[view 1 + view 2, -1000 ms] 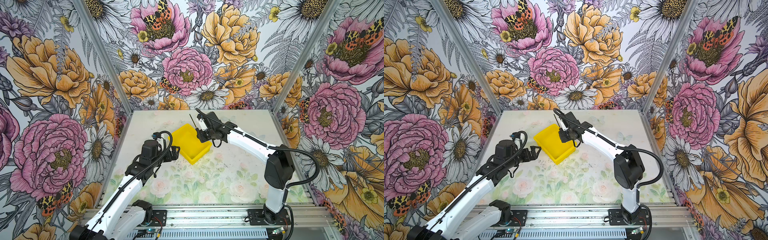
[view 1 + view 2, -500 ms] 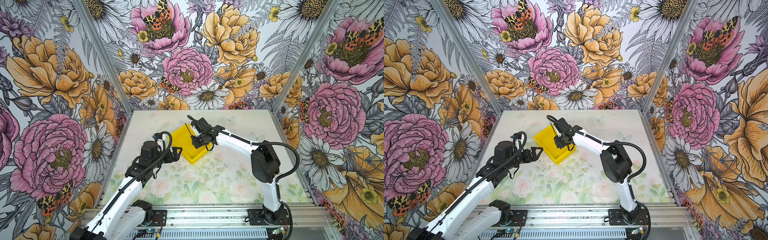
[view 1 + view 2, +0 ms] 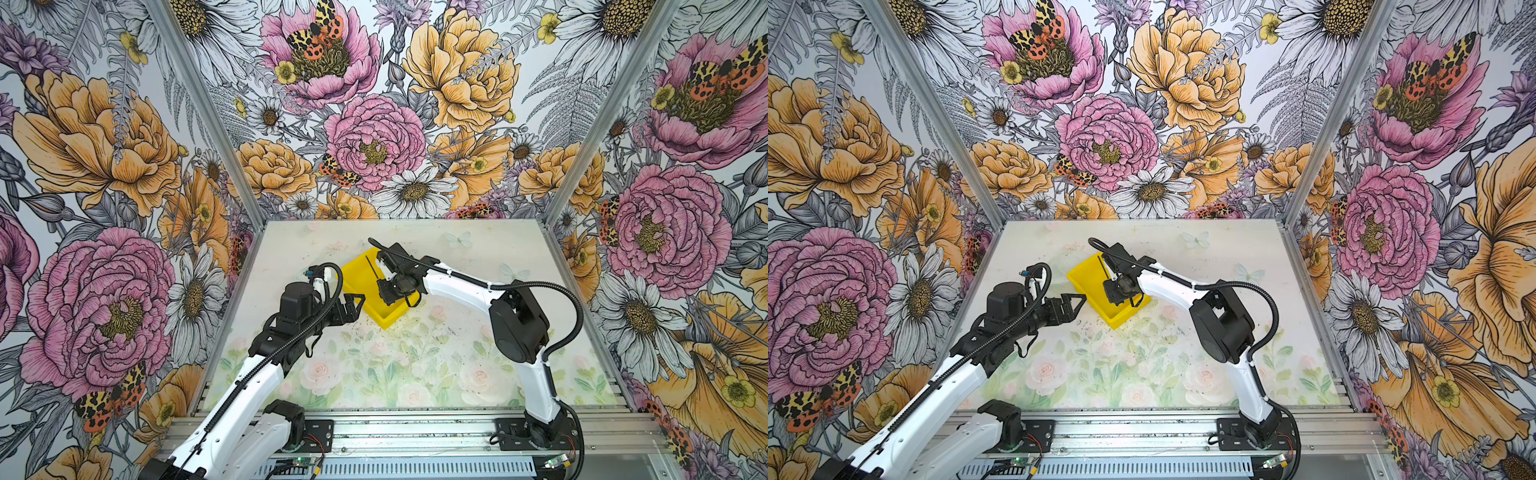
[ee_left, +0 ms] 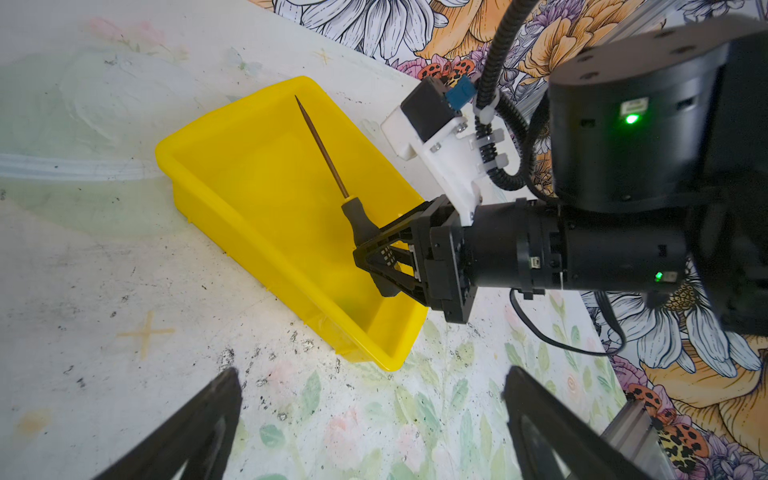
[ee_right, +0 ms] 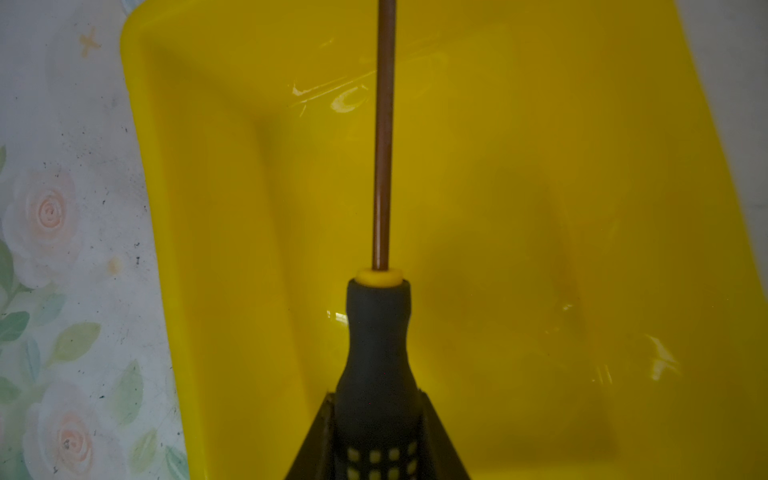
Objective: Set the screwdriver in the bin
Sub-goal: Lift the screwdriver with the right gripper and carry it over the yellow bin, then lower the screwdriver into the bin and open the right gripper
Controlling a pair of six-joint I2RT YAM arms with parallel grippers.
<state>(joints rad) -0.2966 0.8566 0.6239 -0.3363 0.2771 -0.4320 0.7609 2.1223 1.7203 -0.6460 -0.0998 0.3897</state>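
Note:
The yellow bin (image 3: 356,277) (image 3: 1087,283) lies slantwise mid-table. My right gripper (image 3: 383,286) (image 3: 1111,286) (image 5: 376,395) is shut on the black handle of the screwdriver (image 5: 378,340). It holds the tool low over the bin's inside, with the thin shaft (image 3: 372,268) (image 4: 324,153) pointing toward the far end. In the left wrist view the right gripper (image 4: 370,257) reaches in over the bin's (image 4: 266,174) near half. My left gripper (image 3: 355,301) (image 4: 371,372) stands open and empty by the bin's near left side. I cannot tell whether the screwdriver touches the bin floor.
Flowered walls close the table (image 3: 415,357) in at the back and on both sides. A metal rail (image 3: 415,428) with both arm bases runs along the front edge. Dark scuff marks (image 4: 257,365) speckle the table in front of the bin.
My right gripper has carried the screwdriver leftward and down, from beside the bin's right edge to over its inside. The left arm has barely moved.

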